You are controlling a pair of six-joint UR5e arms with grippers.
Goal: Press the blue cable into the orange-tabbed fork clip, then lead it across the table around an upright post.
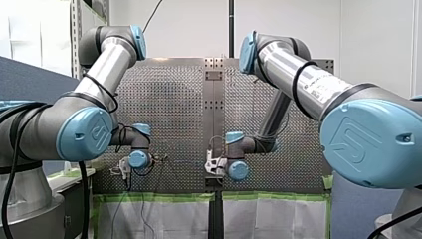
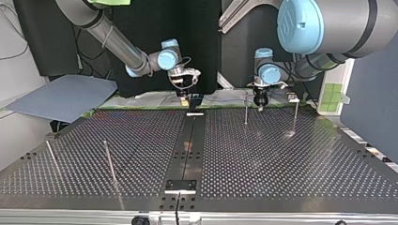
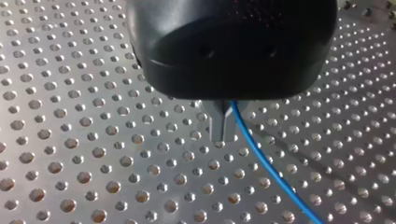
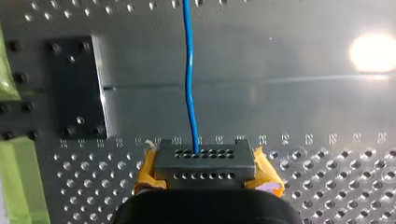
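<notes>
A thin, glossy blue cable (image 3: 261, 158), slightly wavy, runs above the perforated worktop (image 3: 93, 154). My left end effector (image 3: 222, 136) pinches it, and my right end effector (image 4: 201, 161) grips the grey holed block it runs into.

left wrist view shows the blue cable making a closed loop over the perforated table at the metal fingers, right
No loop: the left wrist view shows the blue cable running as one gently curved line over the perforated table from the metal fingers.
</notes>
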